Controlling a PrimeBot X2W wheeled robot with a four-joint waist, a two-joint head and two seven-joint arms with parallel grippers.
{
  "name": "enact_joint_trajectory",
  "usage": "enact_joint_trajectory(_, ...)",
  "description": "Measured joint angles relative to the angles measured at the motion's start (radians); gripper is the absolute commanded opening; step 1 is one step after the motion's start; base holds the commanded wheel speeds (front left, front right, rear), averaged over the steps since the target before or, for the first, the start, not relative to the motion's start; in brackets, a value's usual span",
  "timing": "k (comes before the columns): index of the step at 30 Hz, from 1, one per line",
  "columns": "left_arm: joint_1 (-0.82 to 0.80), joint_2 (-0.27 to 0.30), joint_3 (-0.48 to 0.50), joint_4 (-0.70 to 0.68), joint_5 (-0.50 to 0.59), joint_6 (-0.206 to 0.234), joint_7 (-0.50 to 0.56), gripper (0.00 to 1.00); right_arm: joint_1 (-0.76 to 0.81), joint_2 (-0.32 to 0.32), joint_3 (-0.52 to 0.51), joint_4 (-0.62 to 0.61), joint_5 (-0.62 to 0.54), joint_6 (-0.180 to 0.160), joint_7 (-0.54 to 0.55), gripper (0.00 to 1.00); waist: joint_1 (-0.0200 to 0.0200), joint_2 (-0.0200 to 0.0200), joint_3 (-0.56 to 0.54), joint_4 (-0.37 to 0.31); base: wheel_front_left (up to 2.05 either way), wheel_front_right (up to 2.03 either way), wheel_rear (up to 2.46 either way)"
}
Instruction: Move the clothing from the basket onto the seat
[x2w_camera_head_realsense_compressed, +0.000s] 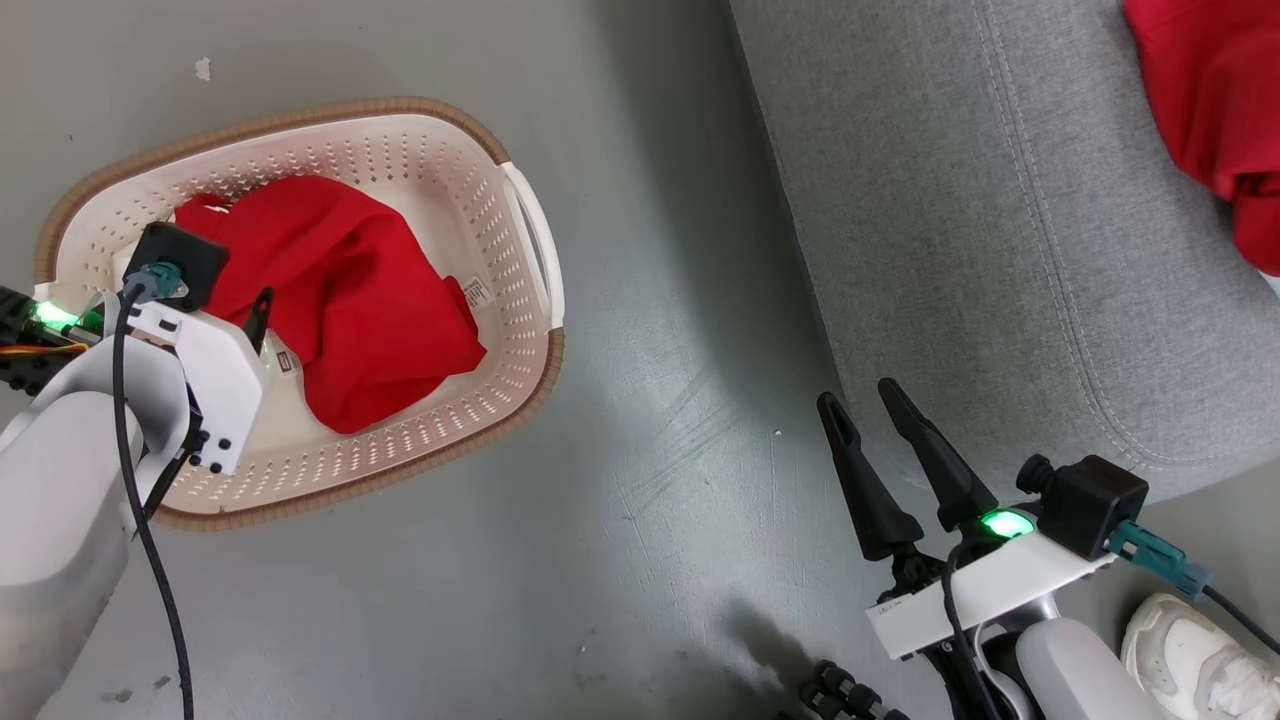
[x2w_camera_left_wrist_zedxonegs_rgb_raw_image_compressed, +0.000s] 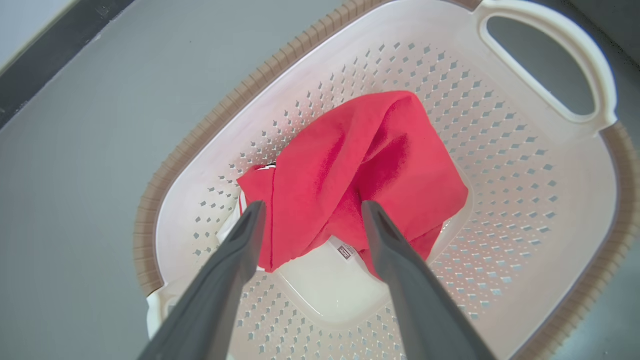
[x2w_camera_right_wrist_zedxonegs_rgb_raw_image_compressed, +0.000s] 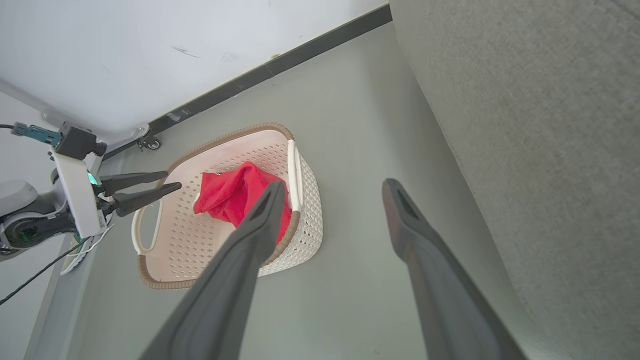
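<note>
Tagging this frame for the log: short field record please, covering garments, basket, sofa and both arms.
garment in basket: red, crumpled, on the bottom
garment on sofa: red, at the head view's upper right
basket: on the floor, left of the sofa
sofa: grey
left gripper: fingers apart, over the basket, aimed at the garment, gripping nothing
right gripper: fingers apart, empty, by the sofa's edge
shoe: white, on the floor, lower right
progress: one on sofa, one left in basket

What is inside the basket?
One red garment lies on the bottom of the basket, a small white tag at its edge. Whatever is under the cloth is covered.
</note>
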Motion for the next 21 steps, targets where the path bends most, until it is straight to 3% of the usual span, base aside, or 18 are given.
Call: enact_joint_trajectory(21, -0.035, 0.004, -0.030, 0.006, 0.035, 0.007, 0.009, 1.00, 0.000, 0.000, 0.005, -0.003, 0.019, 0.000, 0.000, 1.00, 0.0000, 0.0000, 0.048, -0.009, 0.00, 0.00, 0.00)
